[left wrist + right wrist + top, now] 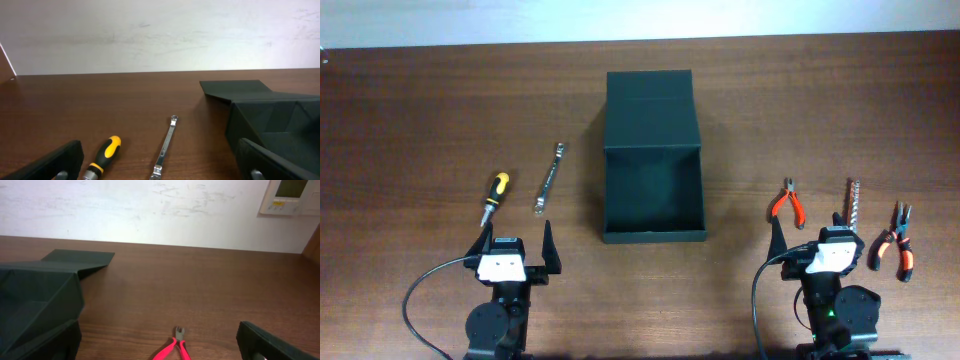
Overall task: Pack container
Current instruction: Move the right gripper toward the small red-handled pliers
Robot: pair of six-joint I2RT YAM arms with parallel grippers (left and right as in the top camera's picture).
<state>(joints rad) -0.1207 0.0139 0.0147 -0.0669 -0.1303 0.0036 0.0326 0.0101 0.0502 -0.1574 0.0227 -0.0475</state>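
The dark green container (653, 190) lies open in the table's middle, its flap lid (649, 107) folded back; it also shows in the left wrist view (272, 117) and the right wrist view (37, 300). Left of it lie a yellow-and-black screwdriver (495, 195) (104, 157) and a silver wrench (550, 178) (166, 146). Right of it lie red cutters (787, 201) (175, 347), a drill bit (852, 201) and orange-and-black pliers (897, 240). My left gripper (515, 243) (160, 175) is open and empty, near the front edge. My right gripper (810, 235) (160, 352) is open and empty, just in front of the red cutters.
The brown wooden table (420, 110) ends at a white wall (160, 35) at the back. A wall thermostat (289, 197) shows in the right wrist view. Black cables (415, 300) loop beside each arm base.
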